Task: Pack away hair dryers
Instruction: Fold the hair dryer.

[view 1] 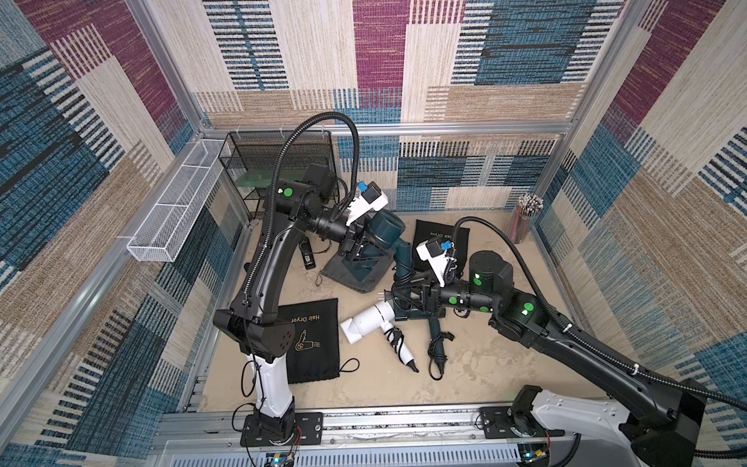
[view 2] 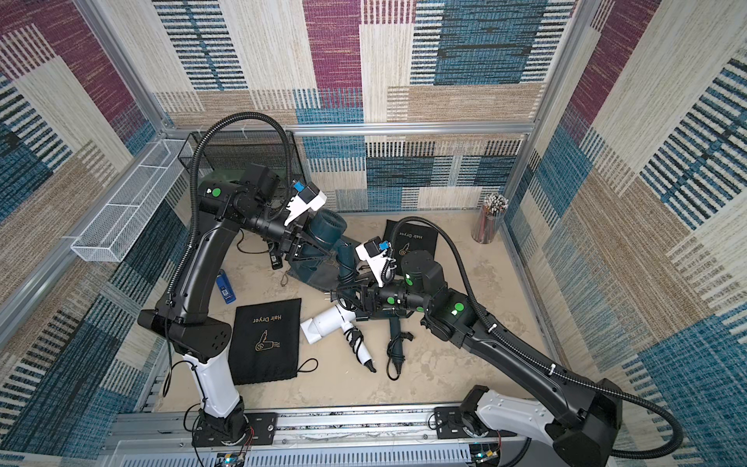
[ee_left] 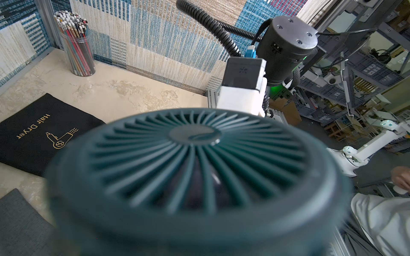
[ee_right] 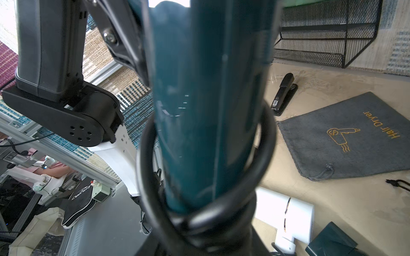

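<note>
- Three compact hair dryers are logged. One dark teal plastic hair dryer [view 1: 387,231] is held raised over the grey fabric drawstring pouch [view 1: 351,279]. The white hair dryer [view 1: 370,319] and the second dark teal hair dryer [view 1: 434,328] lie on the tabletop [view 1: 485,364], just beside each other.
- Left gripper [view 1: 361,252] is clamped across the raised dryer's fat barrel.
- Right gripper [view 1: 406,297] is placed at its handle [ee_right: 199,110] and bundled black cord [ee_right: 199,221]; a pinch cannot be confirmed.
- Shell is judged rigid, smooth and likely slippery, with the weight in the barrel; the cord is judged soft, springy and snag-prone.
- Hold is best taken on barrel or handle, never on the cord.
</note>
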